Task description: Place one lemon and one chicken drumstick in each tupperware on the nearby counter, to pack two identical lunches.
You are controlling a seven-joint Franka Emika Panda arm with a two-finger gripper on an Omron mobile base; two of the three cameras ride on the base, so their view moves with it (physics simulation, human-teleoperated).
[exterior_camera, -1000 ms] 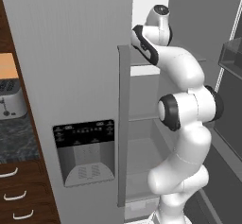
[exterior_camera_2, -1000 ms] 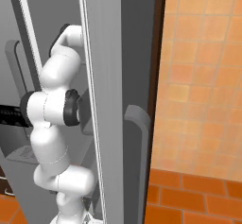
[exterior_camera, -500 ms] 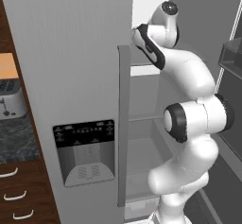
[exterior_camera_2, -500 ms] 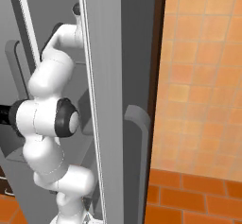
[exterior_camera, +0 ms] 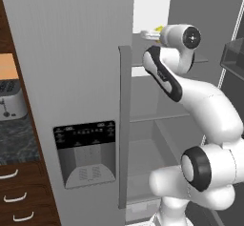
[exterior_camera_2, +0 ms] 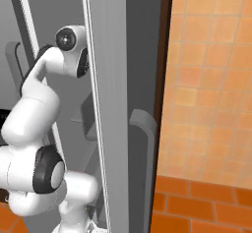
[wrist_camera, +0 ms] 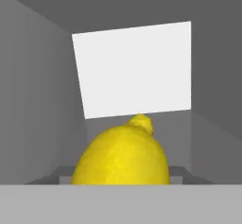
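The jaws were closed on a lemon [wrist_camera: 122, 154] inside the fridge [exterior_camera: 71, 53]; next it probably needed carrying toward the counter [exterior_camera: 16, 141] at nine o'clock.

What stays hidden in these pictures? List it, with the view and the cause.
- Gripper fingertips: hand view, covered by the lemon.
- Most of the lemon: left base view, behind the arm's wrist.
- Toaster on the counter: left base view, cut by the left edge.

The lemon [wrist_camera: 122, 156] hides the pincer's tips; its underside is cut off.
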